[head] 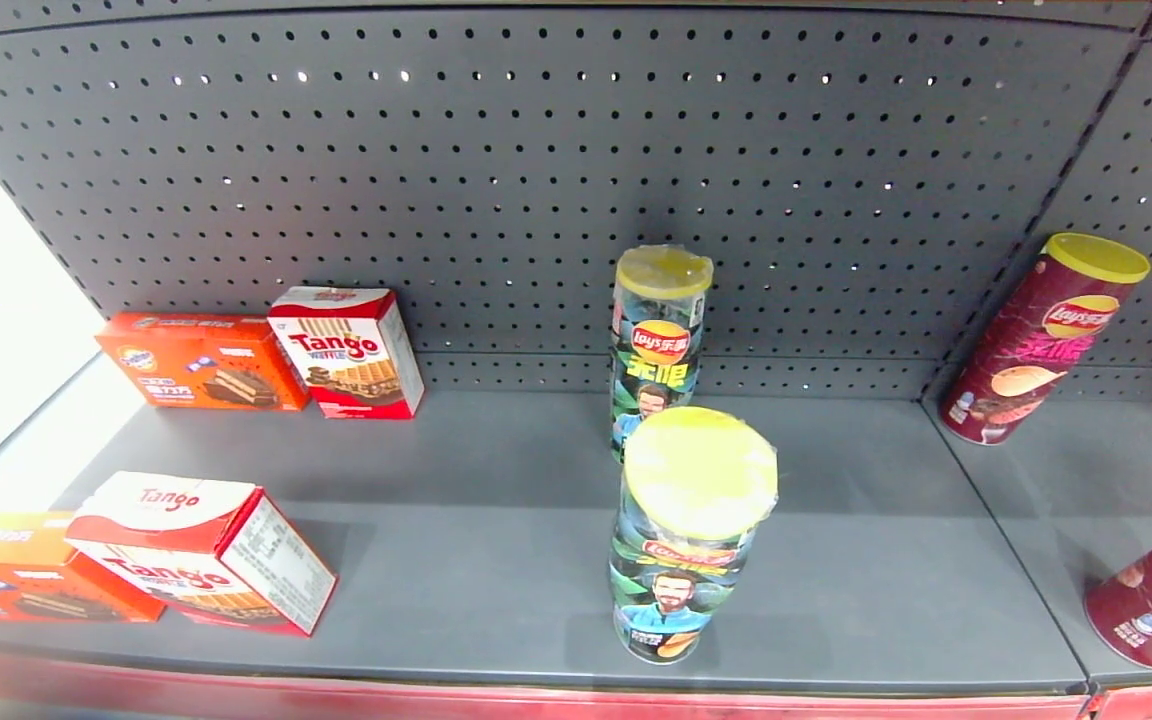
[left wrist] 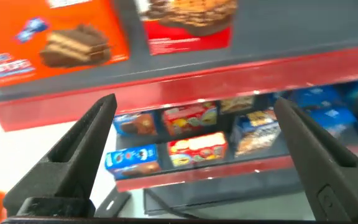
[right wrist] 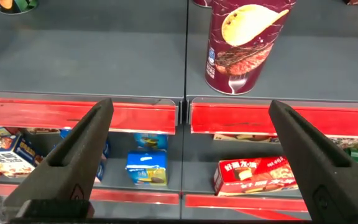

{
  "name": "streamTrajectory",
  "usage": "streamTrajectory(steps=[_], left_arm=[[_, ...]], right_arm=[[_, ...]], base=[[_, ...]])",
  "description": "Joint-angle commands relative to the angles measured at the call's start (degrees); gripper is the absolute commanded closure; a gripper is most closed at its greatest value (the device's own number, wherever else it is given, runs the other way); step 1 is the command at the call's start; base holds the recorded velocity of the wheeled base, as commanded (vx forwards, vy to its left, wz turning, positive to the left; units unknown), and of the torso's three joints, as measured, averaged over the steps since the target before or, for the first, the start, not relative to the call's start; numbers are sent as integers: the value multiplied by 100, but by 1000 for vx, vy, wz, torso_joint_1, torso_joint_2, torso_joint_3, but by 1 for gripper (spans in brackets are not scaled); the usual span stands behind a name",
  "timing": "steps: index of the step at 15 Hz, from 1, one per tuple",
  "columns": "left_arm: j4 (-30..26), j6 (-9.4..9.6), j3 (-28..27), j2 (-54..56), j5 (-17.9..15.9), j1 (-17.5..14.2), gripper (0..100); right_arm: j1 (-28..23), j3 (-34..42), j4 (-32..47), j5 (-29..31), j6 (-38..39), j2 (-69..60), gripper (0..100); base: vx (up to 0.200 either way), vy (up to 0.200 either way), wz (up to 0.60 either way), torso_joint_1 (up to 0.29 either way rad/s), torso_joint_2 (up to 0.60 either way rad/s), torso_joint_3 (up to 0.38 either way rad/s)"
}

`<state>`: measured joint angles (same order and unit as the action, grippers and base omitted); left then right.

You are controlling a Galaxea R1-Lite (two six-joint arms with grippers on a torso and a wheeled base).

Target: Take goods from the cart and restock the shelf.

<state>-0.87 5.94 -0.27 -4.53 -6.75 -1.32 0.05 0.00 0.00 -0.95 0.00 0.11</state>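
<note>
The grey shelf (head: 496, 540) is stocked in two rows (front and back). Near the middle, a front chip can (head: 686, 560) with a yellow lid is stood upright, and a matching rear chip can (head: 658, 350) is set behind it. At the left rear, a red-and-white wafer box (head: 351, 352) is placed against an orange box (head: 198, 360). A maroon can (head: 1036, 340) is stood in the right bay.

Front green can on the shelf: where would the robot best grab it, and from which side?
Probably around the middle of the front can, on its round body, coming level from the open front. It stands upright, its lid is wide, and a second can stands close behind.
</note>
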Motion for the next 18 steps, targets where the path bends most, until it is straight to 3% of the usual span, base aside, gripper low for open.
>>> streamTrajectory(steps=[1,5,14,18], left_arm=[[25,-22,18,453,-1,176,0],[25,-137,18,436,60,149,0],[25,-128,18,436,60,149,0],[25,-163,18,436,69,149,0]], right_arm=[[4,0,0,-2,0,-2,0],[4,0,0,-2,0,-2,0],[4,0,0,-2,0,-2,0],[4,0,0,-2,0,-2,0]], base=[[0,0,0,0,0,0],[0,0,0,0,0,0],[0,0,0,0,0,0],[-100,0,0,2,1,-1]])
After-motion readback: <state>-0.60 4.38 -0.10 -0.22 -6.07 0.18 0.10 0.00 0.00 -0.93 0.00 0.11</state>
